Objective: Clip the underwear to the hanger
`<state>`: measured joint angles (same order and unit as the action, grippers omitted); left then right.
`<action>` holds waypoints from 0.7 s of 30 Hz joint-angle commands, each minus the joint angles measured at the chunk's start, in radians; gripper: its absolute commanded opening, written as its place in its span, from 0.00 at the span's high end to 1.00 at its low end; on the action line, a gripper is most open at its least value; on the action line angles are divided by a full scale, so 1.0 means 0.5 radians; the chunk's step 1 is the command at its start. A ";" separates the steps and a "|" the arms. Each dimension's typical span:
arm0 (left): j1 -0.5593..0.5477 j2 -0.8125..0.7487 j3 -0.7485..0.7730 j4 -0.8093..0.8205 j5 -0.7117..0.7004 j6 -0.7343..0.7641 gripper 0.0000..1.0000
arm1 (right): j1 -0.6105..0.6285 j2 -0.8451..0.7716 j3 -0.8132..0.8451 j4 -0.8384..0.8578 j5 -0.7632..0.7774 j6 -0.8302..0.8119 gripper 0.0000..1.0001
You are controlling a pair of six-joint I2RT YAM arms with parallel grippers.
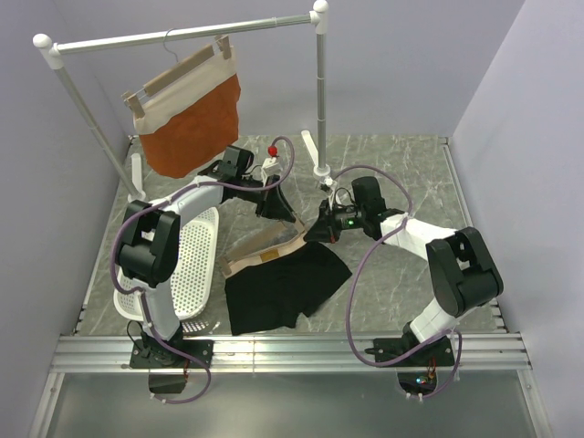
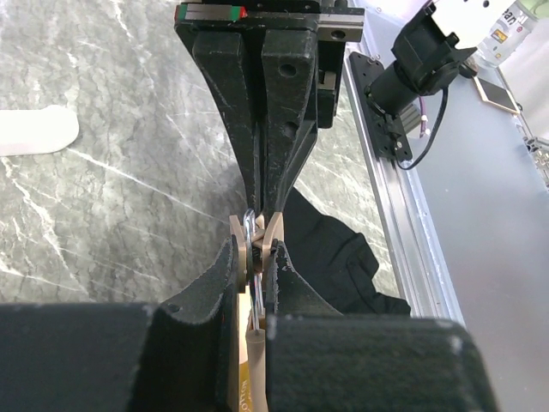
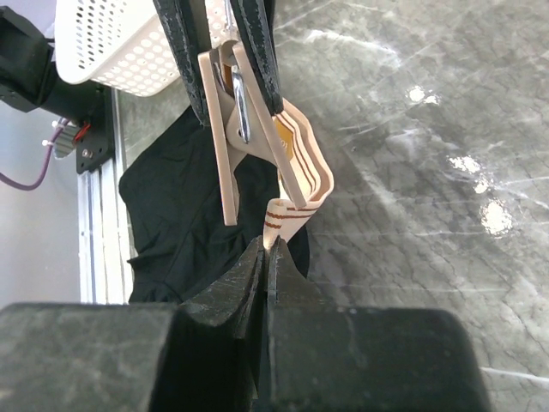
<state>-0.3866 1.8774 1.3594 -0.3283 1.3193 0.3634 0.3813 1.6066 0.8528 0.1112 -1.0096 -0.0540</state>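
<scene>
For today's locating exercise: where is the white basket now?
In the top view, the white basket lies at the left of the table, partly under the left arm, just left of the black underwear.

Robot lab test cell. Landmark: white clothes rail (image 1: 182, 35). Behind it and on either side, plain lilac partition walls (image 1: 511, 91). Below it, marble-look tabletop (image 1: 401, 173). At the edge opposite it, aluminium extrusion frame (image 1: 292, 351) with left arm (image 1: 151, 246) and right arm (image 1: 456, 269) bolted on, exposed purple cables (image 1: 350, 301).
</scene>
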 commanded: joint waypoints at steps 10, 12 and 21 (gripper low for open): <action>0.006 -0.037 0.085 -0.107 0.113 0.298 1.00 | 0.060 -0.111 0.135 0.066 -0.067 -0.036 1.00; 0.006 -0.030 0.098 -0.165 0.125 0.344 1.00 | 0.066 -0.130 0.135 0.075 -0.067 -0.021 1.00; 0.006 0.052 0.226 -0.598 0.178 0.718 1.00 | 0.057 -0.157 0.157 0.060 -0.098 -0.015 1.00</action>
<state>-0.3847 1.8828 1.4261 -0.5449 1.3598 0.5705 0.4034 1.5707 0.8829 0.1112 -1.0309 -0.0570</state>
